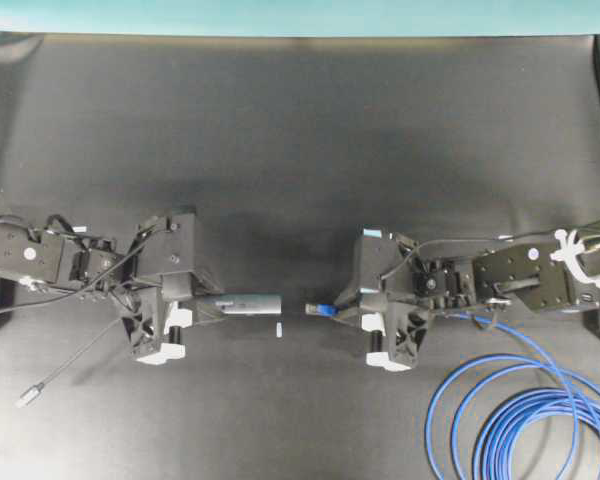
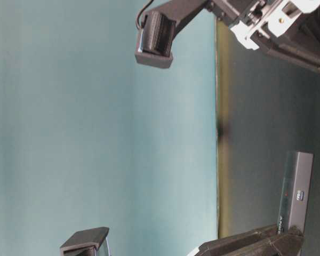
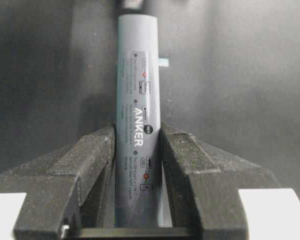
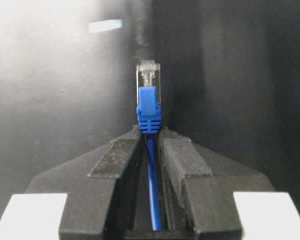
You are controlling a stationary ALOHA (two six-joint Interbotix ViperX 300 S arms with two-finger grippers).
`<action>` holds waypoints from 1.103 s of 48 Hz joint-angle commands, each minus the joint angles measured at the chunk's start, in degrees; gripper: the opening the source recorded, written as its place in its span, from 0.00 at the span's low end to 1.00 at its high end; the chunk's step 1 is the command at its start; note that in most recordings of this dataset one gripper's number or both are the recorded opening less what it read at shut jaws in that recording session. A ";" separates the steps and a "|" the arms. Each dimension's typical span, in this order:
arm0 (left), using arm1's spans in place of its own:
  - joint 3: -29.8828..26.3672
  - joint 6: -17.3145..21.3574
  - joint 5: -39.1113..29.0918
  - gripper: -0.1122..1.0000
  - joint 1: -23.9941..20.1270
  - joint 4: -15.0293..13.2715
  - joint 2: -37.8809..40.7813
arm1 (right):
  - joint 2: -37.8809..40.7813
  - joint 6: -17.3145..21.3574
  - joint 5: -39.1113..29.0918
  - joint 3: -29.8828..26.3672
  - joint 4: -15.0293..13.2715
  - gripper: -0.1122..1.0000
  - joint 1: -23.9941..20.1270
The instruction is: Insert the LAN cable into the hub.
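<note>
Left end effector [image 3: 138, 165]: closed on the hub [image 3: 137, 85], which is held level and projects ahead of the fingers.
Right end effector [image 4: 150, 150]: clamped on the cable [image 4: 149, 107] just behind the plug; the clear tip is exposed ahead.
Gap: plug and hub end are faced, near, not touching.
Slack: cable loops are laid on the worktop [image 1: 300, 130] behind the right end effector.

A: What carries everything here?
B: A counter [image 1: 300, 120] with a matte black, slightly wrinkled covering that fills nearly the whole overhead view.
A: And behind it?
B: A plain teal wall [image 1: 300, 15] runs along the far edge; in the table-level view it is one even, unmarked surface [image 2: 96, 133].
A: How is the light?
B: Soft and diffuse, with a paler sheen on the black covering and a small pale tape mark [image 1: 278, 329] near the middle.
</note>
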State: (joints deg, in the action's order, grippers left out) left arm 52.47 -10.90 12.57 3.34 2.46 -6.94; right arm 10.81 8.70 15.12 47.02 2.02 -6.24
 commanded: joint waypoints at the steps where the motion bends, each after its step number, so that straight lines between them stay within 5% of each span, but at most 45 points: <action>1: -0.70 -0.09 0.35 0.35 0.26 0.18 -0.88 | -0.18 0.44 0.53 -0.62 0.09 0.19 -0.79; 18: -3.96 0.97 -5.71 0.35 0.53 0.18 -0.70 | -7.29 -0.09 -7.12 -4.31 0.09 0.19 -0.79; 53: -5.10 4.31 -5.80 0.35 -0.18 0.18 -0.26 | -5.80 -0.53 -13.71 -7.65 -0.09 0.19 -1.05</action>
State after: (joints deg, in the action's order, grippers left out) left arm 48.43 -6.77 6.42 2.99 2.46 -7.03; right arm 5.01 8.53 1.49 40.17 2.02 -7.47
